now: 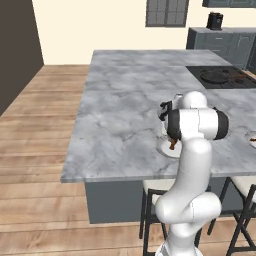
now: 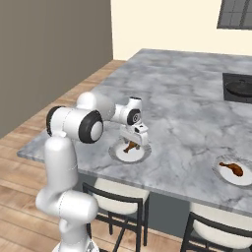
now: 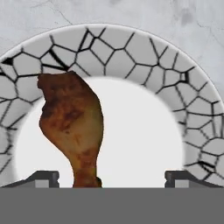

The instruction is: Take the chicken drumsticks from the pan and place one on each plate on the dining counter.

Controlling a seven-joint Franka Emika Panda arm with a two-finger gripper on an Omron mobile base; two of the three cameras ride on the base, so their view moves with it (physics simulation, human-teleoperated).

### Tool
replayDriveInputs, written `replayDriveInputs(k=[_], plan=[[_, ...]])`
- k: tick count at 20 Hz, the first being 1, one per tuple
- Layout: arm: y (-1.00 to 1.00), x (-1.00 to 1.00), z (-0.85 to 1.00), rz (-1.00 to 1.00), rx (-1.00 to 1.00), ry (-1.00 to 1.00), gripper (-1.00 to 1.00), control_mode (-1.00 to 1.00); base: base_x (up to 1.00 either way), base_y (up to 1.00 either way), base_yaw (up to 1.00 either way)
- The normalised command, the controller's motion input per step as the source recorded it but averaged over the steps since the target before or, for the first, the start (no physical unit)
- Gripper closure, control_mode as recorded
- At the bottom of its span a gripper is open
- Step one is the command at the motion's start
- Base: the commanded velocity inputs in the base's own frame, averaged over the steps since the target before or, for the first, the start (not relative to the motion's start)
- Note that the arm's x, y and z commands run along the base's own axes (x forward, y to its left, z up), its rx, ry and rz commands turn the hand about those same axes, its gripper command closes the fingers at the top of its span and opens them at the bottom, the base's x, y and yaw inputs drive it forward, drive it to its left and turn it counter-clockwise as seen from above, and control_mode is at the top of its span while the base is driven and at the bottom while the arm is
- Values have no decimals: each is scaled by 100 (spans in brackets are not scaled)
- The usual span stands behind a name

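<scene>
Your end effector (image 3: 112, 177) stands apart over the orange-brown glazed drumstick (image 3: 72, 131) on the grey-rimmed round plate (image 3: 131, 48); it looks light, stiff, slippery; grip mid-meat.

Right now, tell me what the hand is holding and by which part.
Nothing. The hand is open over the plate, and the drumstick lies loose on it, its bone end near one fingertip.
</scene>
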Motion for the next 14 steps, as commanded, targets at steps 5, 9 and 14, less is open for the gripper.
replayDriveInputs(k=[5, 9, 14], plan=[[0, -19, 31, 1, 0, 1, -100, -100, 0, 0, 0], [0, -42, 51, 2, 0, 0, -100, -100, 0, 0, 0], [-1, -84, 55, 11, 0, 0, -100, -100, 0, 0, 0]])
